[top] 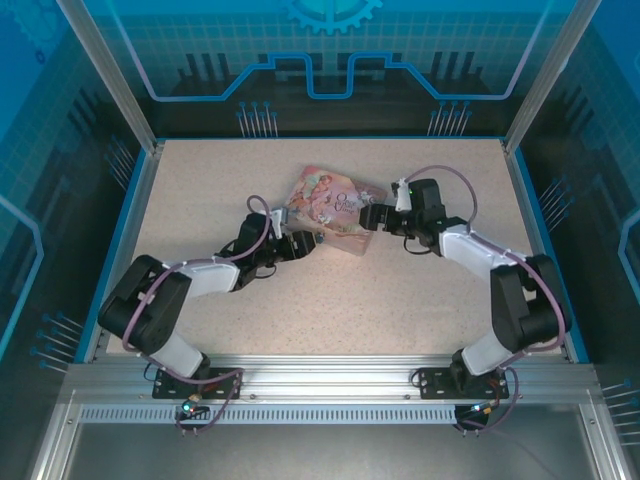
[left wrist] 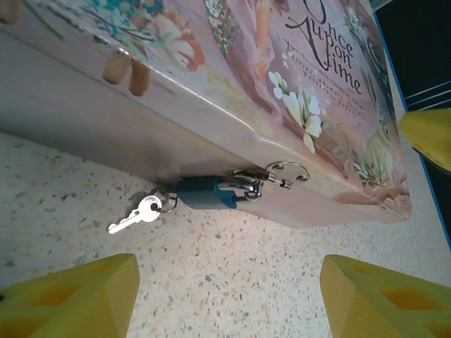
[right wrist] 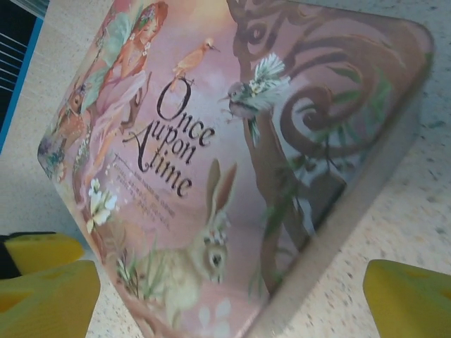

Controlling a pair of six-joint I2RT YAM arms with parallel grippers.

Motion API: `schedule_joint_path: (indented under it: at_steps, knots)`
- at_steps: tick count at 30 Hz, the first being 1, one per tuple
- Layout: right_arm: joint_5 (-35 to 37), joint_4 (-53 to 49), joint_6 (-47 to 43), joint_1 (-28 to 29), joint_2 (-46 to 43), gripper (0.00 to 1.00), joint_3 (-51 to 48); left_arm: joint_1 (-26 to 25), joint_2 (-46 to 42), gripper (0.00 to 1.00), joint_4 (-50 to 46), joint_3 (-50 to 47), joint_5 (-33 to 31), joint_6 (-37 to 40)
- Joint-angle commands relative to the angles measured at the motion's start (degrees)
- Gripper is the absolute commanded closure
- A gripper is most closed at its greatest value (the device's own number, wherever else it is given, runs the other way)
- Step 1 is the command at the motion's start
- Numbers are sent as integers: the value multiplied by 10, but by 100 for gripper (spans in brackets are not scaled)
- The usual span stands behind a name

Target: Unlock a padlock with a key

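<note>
Closest to your left wrist camera are the two yellow fingers (left wrist: 70,299) of the left pincer (left wrist: 225,299). They stand well apart at the bottom corners with nothing between them but bare speckled worktop (left wrist: 232,271), so that pincer is open and holds nothing. Just beyond them lies the padlock (left wrist: 206,193), its bluish body on its side against the foot of the pink tin (left wrist: 282,84). Its metal end is hooked into the tin's small clasp (left wrist: 282,172) (whether the shackle is sprung or locked, you cannot tell from here). The key (left wrist: 137,215) lies flat on the worktop to the left of the padlock, joined to it by a little ring and touched by neither finger. From your right wrist camera, the right pincer (right wrist: 229,303) is spread very wide. Its yellow fingers (right wrist: 49,292) sit at the lower corners and the tin's illustrated lid – rabbit, bird, "Once upon a time" – fills the space ahead, ungripped. From above, the tin (top: 335,205) sits mid-worktop with the left pincer (top: 310,243) at its near-left edge and the right pincer (top: 368,217) at its right end.
</note>
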Motion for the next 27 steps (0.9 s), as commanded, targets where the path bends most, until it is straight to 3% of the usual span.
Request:
schedule_joint_path:
  at_steps: [1,7,12,17,27]
  knots:
    - [-36,1,18,-5,32,3,32,4,22,30,75,-4,20,16]
    - [-23,-13,22,-1,69,4,68,4,64,29,135,-11,10,36]
    - [60,-59,-7,8,58,1,86,4,73,28,149,-21,-15,81]
    - [170,-200,-92,44,92,0,208,4,78,27,156,-22,-8,100]
    - [253,-305,-183,113,230,0,413,5,105,26,171,-14,8,95]
